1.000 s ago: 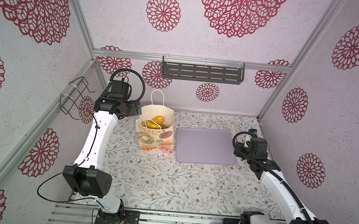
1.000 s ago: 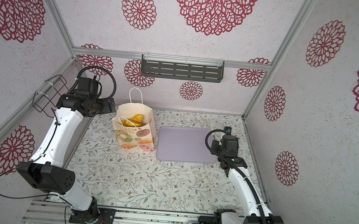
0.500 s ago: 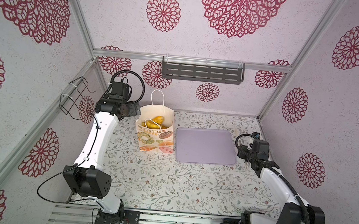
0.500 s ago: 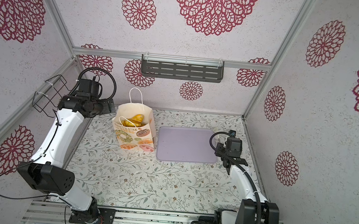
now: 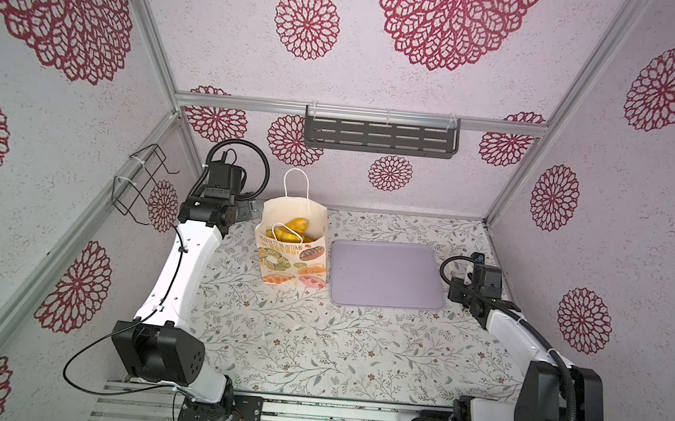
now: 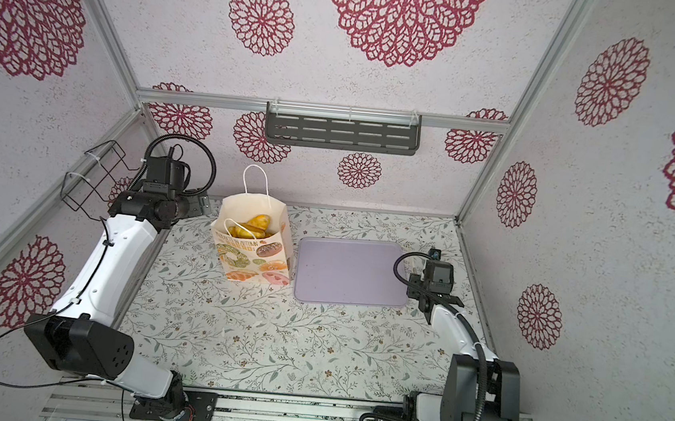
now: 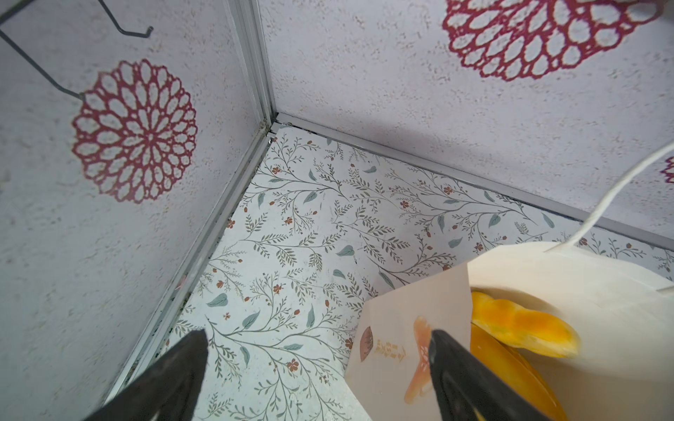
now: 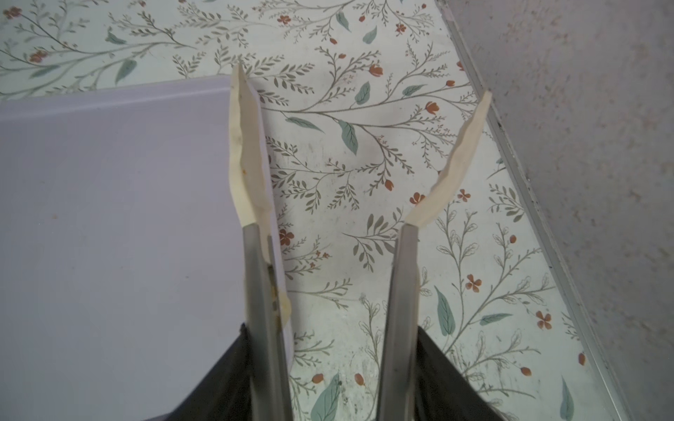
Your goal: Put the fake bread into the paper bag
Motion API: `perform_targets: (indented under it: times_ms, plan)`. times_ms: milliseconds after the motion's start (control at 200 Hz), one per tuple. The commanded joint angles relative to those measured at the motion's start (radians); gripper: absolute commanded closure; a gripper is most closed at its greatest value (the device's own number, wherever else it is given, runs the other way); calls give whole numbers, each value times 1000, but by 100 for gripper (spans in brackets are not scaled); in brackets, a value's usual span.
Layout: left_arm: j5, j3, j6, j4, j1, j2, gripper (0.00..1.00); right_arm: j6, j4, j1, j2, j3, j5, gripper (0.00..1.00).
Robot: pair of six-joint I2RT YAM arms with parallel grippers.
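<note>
Enclosure: three pale textured walls with red rosette prints, aluminium posts at the corners. The tabletop (image 5: 316,343) is flat and covered in a leaf-and-flower print. A grey slotted shelf (image 5: 379,138) hangs on the back wall and a wire basket (image 5: 140,184) on the left wall.

The bag (image 5: 281,256) stands upright toward the back left, mouth open, one handle raised. It is just beside the left edge of the lilac tray (image 5: 384,274); cannot tell if they touch. The bread (image 5: 294,226) is inside the bag, orange-yellow pieces showing through the mouth.

The left jaws are wide with nothing between them, in the back left corner just beside the bag. In the left wrist view one finger (image 7: 474,382) overlaps the bag's side panel; contact cannot be told.

The right jaws are partly apart with nothing between them, at the tray's right edge. One padded finger (image 8: 248,153) lines up with the tray rim, its partner over tabletop near the right wall.

Edges: the bag is near the back wall, and the tray's right rim is near the right wall rail. Open room: the front half of the tabletop between the arm bases, and the strip behind the tray.
</note>
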Motion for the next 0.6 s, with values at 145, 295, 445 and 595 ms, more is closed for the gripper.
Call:
perform_targets:
  times_ms: [145, 295, 445, 595]
  plan:
    - [-57, -27, 16, 51, 6, -40, 3, -45, 85, -16, 30, 15, 39, 36]
    - [-57, -36, 13, 62, 6, -55, 3, -51, 99, -35, 85, 18, 32, 35]
    - [-55, -40, 10, 64, 6, -54, 3, -61, 125, -62, 139, 12, 5, 35]
    - [-57, -46, 9, 70, 5, -56, 3, -61, 139, -78, 187, 18, -15, 35]
